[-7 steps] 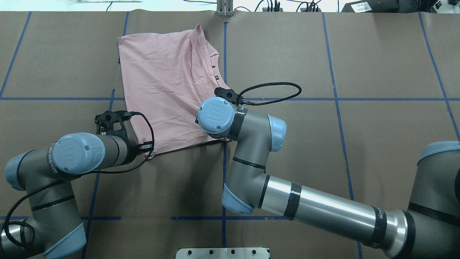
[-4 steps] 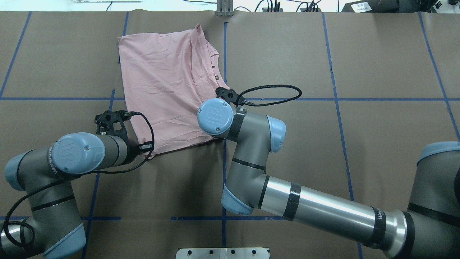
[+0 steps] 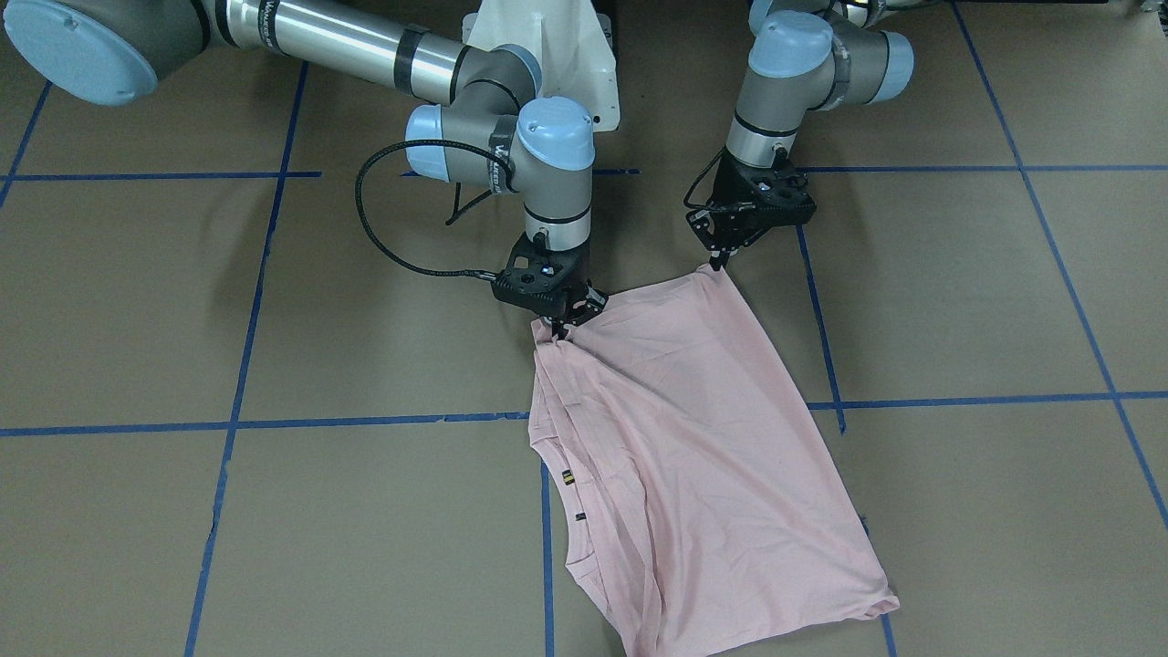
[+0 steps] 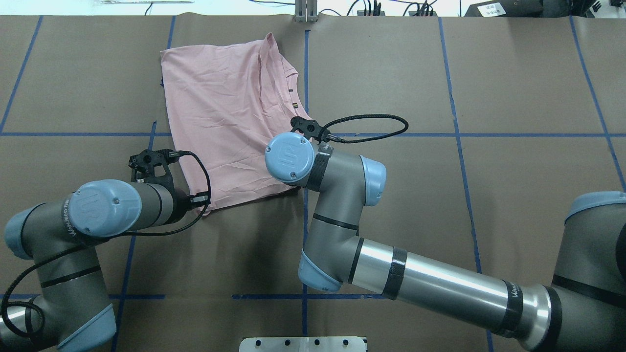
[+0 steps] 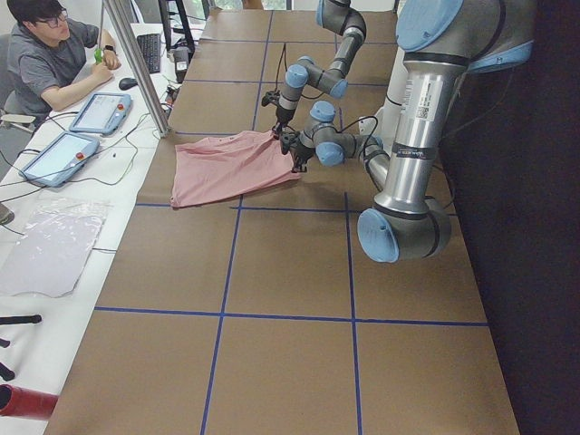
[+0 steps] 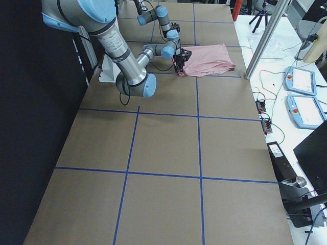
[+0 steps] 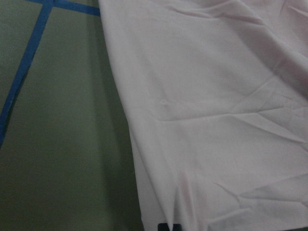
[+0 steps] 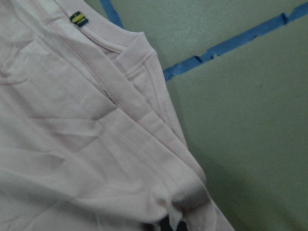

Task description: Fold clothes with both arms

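Note:
The pale pink T-shirt lies folded on the brown table, plain side up, no cartoon showing; it also shows in the overhead view. A small tag sits at its collar. My left gripper is shut on the shirt's near corner. My right gripper is shut on the other near corner, where the cloth bunches. In the overhead view both grippers show beside their wrists. Each wrist view shows pink cloth running into a dark fingertip at the bottom edge.
Blue tape lines grid the table. The white pedestal base stands between the arms. A metal post rises at the far edge. An operator sits beyond it with tablets.
My right gripper has closed on the shirt corner. The left arm has barely moved.

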{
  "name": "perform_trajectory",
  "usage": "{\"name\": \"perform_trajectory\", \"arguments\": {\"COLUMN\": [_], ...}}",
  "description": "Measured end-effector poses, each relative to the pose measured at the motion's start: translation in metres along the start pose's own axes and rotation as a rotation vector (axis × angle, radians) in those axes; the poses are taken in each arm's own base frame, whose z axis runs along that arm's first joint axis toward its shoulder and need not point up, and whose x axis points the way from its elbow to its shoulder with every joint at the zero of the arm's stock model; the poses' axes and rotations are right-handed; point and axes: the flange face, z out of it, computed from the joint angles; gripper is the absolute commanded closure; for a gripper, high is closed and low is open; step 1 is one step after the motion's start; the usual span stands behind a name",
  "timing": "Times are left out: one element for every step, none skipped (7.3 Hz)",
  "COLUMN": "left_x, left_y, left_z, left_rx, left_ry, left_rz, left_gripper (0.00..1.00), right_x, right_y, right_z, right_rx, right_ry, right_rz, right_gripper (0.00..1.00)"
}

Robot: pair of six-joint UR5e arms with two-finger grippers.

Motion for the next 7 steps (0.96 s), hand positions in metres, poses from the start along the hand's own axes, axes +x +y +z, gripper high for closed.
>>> {"name": "perform_trajectory", "arguments": {"left_x": [0.001,0.002,0.003,0.005,0.007,0.008,0.008], "left_y": [0.000,0.000,0.000,0.000,-0.002,-0.007,-0.015], "left_z": [-0.001,-0.001,-0.002,-0.006,-0.013,-0.019,-0.029], "left_rx": [0.000,-0.001,-0.001,-0.001,0.002,0.005,-0.002], "left_ry": [0.002,0.004,0.007,0.013,0.024,0.032,0.044], "left_rz": [0.000,0.000,0.002,0.014,0.031,0.037,0.051], "left_gripper": [1.00,1.00,1.00,1.00,1.00,1.00,1.00], "right_x": [-0.001,-0.001,-0.002,-0.003,-0.003,-0.003,0.000], "right_y": [0.000,0.000,0.000,0.000,0.001,0.001,0.001], "right_z": [-0.002,-0.003,-0.005,-0.009,-0.017,-0.030,-0.049], "right_rx": [0.000,0.000,-0.001,-0.002,-0.004,-0.005,-0.006], "right_ry": [-0.005,-0.007,-0.012,-0.018,-0.022,-0.026,-0.030], "right_rz": [-0.001,-0.001,-0.002,-0.003,-0.005,-0.006,-0.006], "right_gripper": [1.00,1.00,1.00,1.00,1.00,1.00,1.00]}}
